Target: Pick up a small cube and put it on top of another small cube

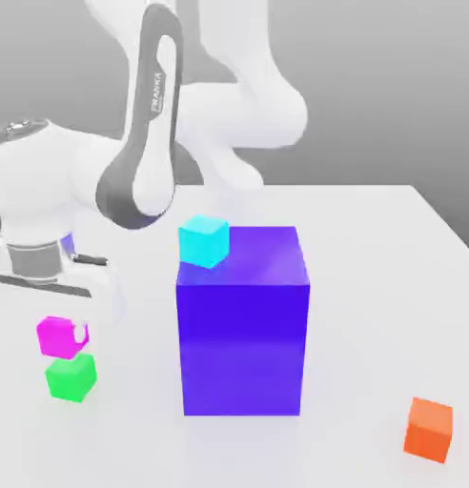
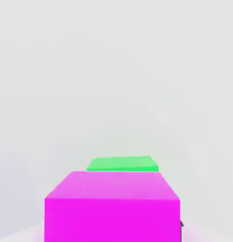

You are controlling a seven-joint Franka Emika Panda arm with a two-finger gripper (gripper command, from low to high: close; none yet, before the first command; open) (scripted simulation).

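Pink cube (image 2: 112,220), pinched by the gripper (image 1: 69,331), just above green cube (image 1: 72,377). Open table (image 1: 372,305) beside big blue box (image 1: 243,343).

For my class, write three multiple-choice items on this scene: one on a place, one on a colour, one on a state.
1. Where is the cyan cube?
A) On the big block
B) Beside the orange cube
C) Under the green cube

2. What colour is the big block?
A) Yellow
B) Blue-purple
C) Green

3. How is the magenta cube?
A) Lying on the big block
B) Alone at the table's far edge
C) Held by the gripper

Key:
1 A: the cyan cube sits atop the big block.
2 B: its faces are blue-purple.
3 C: the gripper grips the magenta cube.
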